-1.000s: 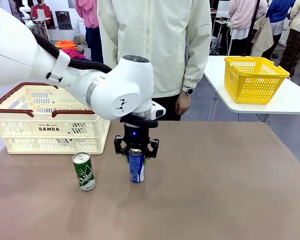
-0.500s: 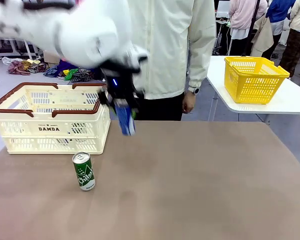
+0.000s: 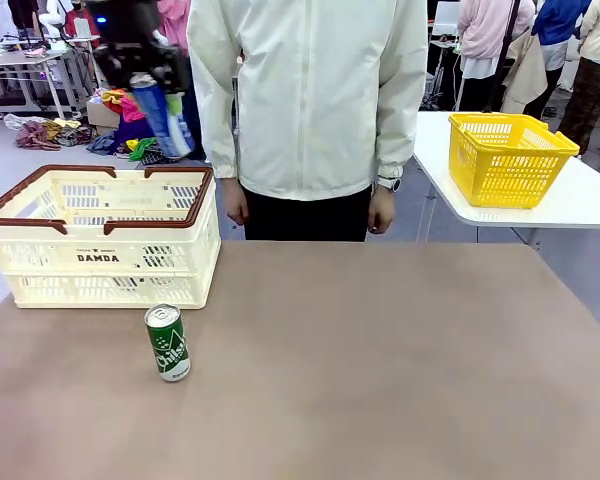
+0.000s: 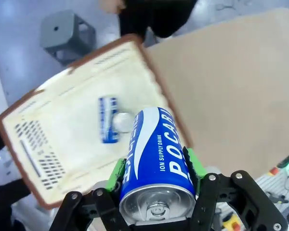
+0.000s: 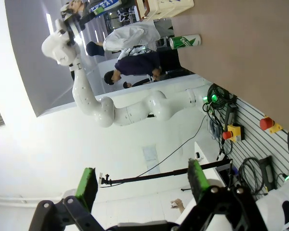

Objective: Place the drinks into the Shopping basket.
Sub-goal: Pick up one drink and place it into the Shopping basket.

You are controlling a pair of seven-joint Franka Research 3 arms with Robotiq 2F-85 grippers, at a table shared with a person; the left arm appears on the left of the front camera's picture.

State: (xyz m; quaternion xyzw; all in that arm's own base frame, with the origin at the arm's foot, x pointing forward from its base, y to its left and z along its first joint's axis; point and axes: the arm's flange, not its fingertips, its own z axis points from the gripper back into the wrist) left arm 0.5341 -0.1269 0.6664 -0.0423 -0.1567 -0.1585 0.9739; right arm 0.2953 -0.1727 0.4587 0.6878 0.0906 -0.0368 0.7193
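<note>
Viewing near to far, I saw the green can (image 3: 167,342) upright on the table (image 3: 400,370); beyond it, my left gripper (image 4: 154,180) clamped a blue can (image 4: 154,161) above the Shopping basket (image 3: 100,235), where another blue can (image 4: 107,119) lay. Right gripper (image 5: 142,185) gaped empty.

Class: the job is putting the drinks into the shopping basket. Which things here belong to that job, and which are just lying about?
Belong to the job:
- blue can, gripped by the left gripper above the basket
- second blue can, lying in the basket
- green can, upright on the table
- cream basket

Just lying about:
- yellow basket on the white side table
</note>
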